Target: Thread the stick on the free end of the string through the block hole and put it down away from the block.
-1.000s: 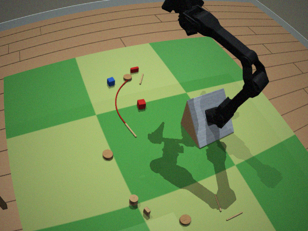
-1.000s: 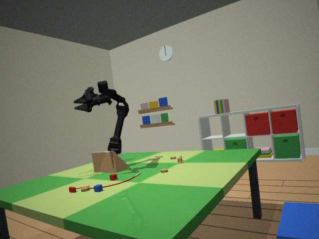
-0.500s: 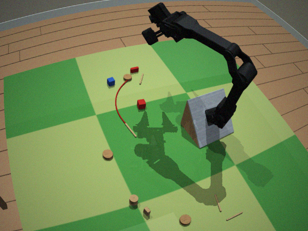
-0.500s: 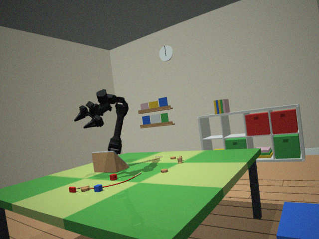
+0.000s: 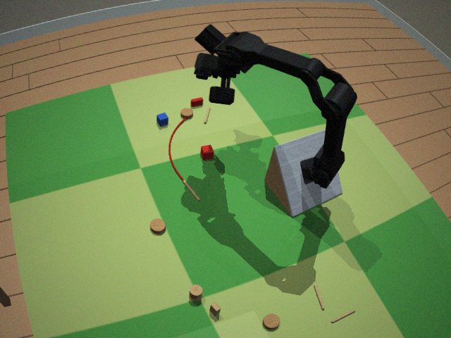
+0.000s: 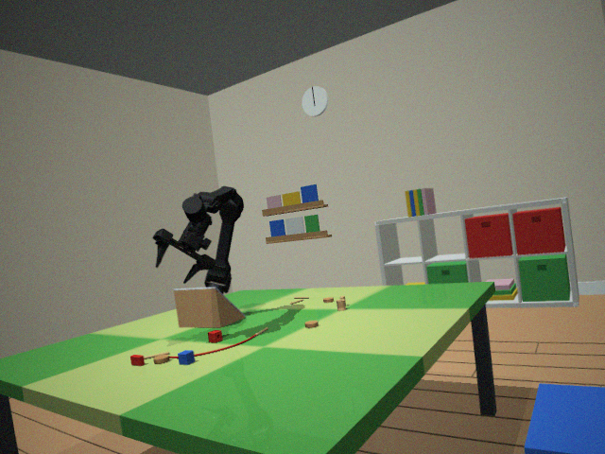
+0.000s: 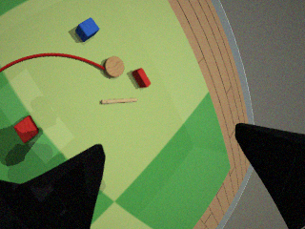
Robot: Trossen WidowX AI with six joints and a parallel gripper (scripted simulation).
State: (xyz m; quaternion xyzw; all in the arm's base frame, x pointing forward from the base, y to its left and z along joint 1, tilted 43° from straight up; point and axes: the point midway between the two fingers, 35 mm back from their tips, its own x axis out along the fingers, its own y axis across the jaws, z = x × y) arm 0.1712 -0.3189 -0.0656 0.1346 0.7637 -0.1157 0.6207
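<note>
Overhead, the gripper (image 5: pixel 223 95) (image 6: pixel 170 266) (image 7: pixel 172 141) hangs wide open, holding nothing; the stringed stick (image 5: pixel 191 190) (image 6: pixel 262 331) lies on the table (image 5: pixel 72 232) (image 6: pixel 302 381) (image 7: pixel 157 138).

Beige walls, plank floor, and a white cubby shelf (image 6: pixel 515 258), seemingly dim.

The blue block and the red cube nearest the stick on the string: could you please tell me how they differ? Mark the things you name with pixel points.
The blue block (image 5: pixel 162 119) (image 6: pixel 185 357) (image 7: pixel 88 30) is blue, while the red cube (image 5: pixel 207 152) (image 6: pixel 215 336) (image 7: pixel 26 129) is red. The blue block sits on a light green square; the red cube stands at the edge of a dark one. Both are small, roughly cube-shaped and untouched by the tool.
</note>
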